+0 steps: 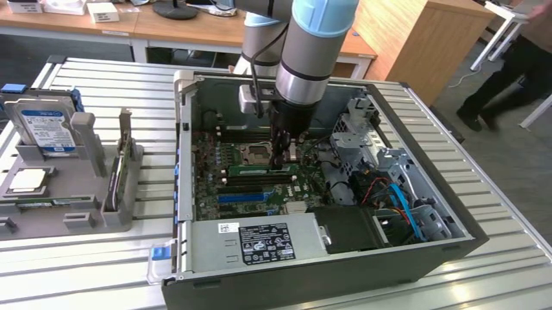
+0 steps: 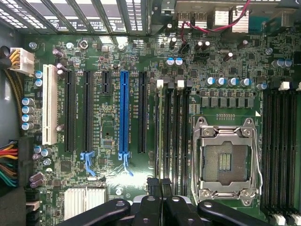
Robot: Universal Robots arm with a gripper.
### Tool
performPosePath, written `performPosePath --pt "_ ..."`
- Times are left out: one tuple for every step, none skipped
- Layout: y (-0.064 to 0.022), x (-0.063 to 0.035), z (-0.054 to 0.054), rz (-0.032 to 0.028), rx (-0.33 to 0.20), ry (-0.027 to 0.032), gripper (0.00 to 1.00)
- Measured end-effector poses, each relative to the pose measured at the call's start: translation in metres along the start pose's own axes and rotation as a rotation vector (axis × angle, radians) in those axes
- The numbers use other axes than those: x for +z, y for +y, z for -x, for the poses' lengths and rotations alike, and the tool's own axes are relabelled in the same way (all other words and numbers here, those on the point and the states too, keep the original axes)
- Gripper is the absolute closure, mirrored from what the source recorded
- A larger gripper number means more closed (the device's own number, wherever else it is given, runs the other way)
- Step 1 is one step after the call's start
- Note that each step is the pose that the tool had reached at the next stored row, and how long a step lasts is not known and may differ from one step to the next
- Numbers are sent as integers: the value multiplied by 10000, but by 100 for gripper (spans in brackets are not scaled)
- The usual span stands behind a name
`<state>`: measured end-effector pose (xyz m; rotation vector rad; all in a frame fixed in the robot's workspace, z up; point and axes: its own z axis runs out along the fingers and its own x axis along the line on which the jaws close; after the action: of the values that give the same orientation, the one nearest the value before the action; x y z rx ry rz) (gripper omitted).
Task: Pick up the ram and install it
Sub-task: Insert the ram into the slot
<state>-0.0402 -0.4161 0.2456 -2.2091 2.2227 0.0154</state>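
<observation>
**Inspector:** Location of the ram (image 1: 257, 171)?

**Assessor:** Inside the open computer case (image 1: 345, 278), on the motherboard (image 2: 110, 117). It stands on edge in the bank of memory slots just beside the CPU socket (image 2: 225, 162), on the side of that bank away from the socket.

**Inspector:** Long axis?

**Assessor:** It runs level along the board, parallel to the socket's nearest side. The exterior view shows its green face side-on. The wrist view shows the thin top edge, running straight away from the fingertips.

**Inspector:** End effector?

**Assessor:** The gripper (image 2: 160, 187) is down at one end of the ram, about level with a corner of the socket. Its fingers are on either side of the stick. I cannot tell whether they pinch the stick's top edge or merely stand astride it.
</observation>
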Motion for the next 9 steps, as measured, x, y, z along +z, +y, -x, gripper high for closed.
performPosePath --pt "0 0 -3 0 0 2 88" --pt "0 -1 -3 1 1 1 88" --pt "0 -1 -4 1 1 2 88" --pt "0 1 -4 1 2 4 88" --pt "1 8 -5 1 1 3 88" --pt "1 15 -5 2 1 4 88" --pt "1 20 -5 2 2 5 88" --pt "1 21 -5 2 6 6 88" --pt "1 21 -5 2 15 7 88"
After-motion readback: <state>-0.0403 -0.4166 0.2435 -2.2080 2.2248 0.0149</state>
